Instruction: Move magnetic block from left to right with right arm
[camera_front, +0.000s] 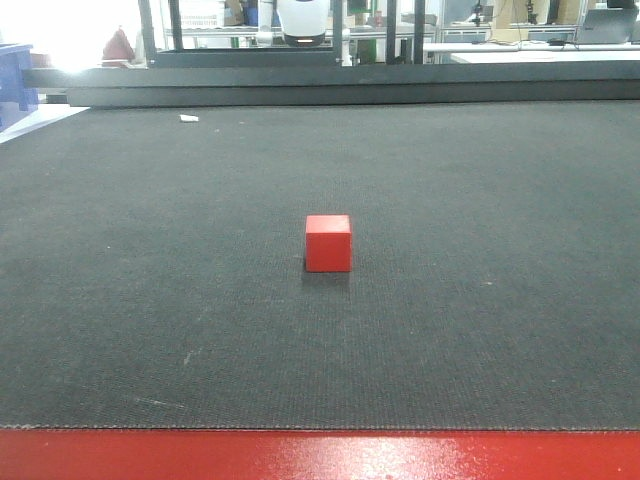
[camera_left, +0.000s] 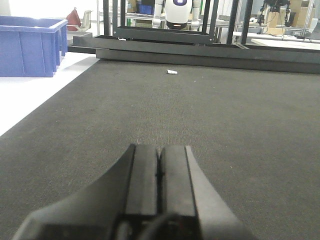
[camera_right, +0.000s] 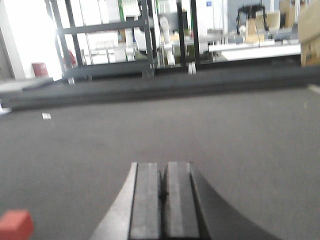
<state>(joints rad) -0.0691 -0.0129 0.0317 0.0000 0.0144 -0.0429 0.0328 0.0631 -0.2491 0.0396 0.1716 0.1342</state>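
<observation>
Left pincer (camera_left: 159, 150) and right pincer (camera_right: 162, 167) of mine are both pressed together, holding nothing, well above the dark surface (camera_front: 500, 330). The red magnetic block (camera_front: 328, 243) sits on it, near my right pincer, on its left side. Far back lies a tiny white scrap (camera_front: 189, 118)

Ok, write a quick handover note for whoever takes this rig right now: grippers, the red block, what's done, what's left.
Left gripper: shut, empty.
Right gripper: shut, empty.
Red magnetic block: lying free on the black mat, mid-frame in the front view; in the right wrist view it sits to the lower left of that gripper, apart from it.
Done: no grasp yet.
Left: open the right gripper, take the block, set it down further right.
</observation>
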